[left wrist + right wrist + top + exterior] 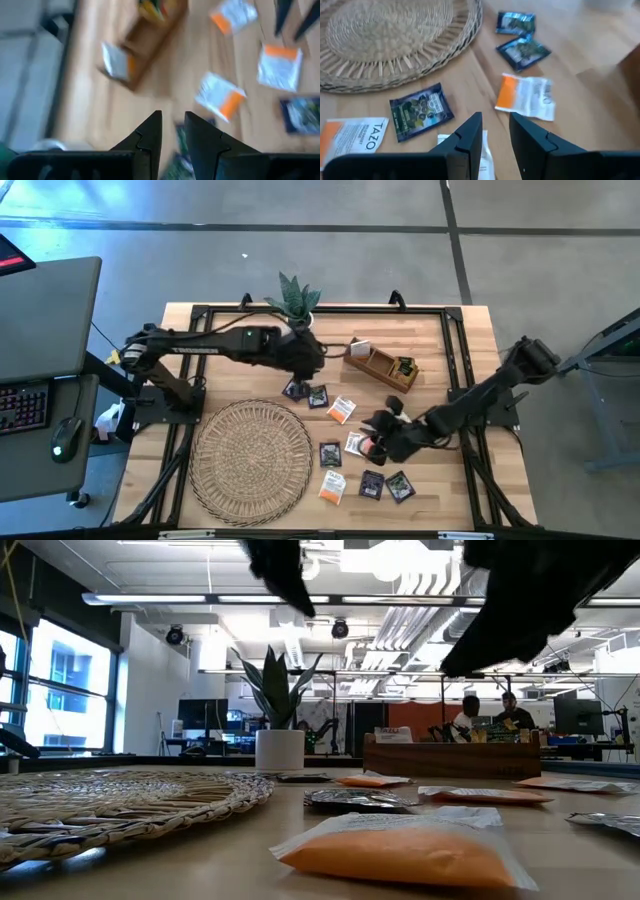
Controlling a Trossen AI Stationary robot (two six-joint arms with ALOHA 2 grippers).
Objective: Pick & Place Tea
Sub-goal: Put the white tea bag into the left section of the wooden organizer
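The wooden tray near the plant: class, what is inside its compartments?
In the wooden tray, one white-and-orange sachet stands at one end and a dark green sachet near the other. The middle of the tray is empty.

- Even, bright overhead light from ceiling strips (200, 598)
- Daylight glares through the window (60, 690)
- Left wrist view is motion-blurred
- Nearest orange sachet (400, 852) is soft

Rough woven straw mat (252, 462), smooth wooden table (470, 345), glossy foil sachets (418, 111)
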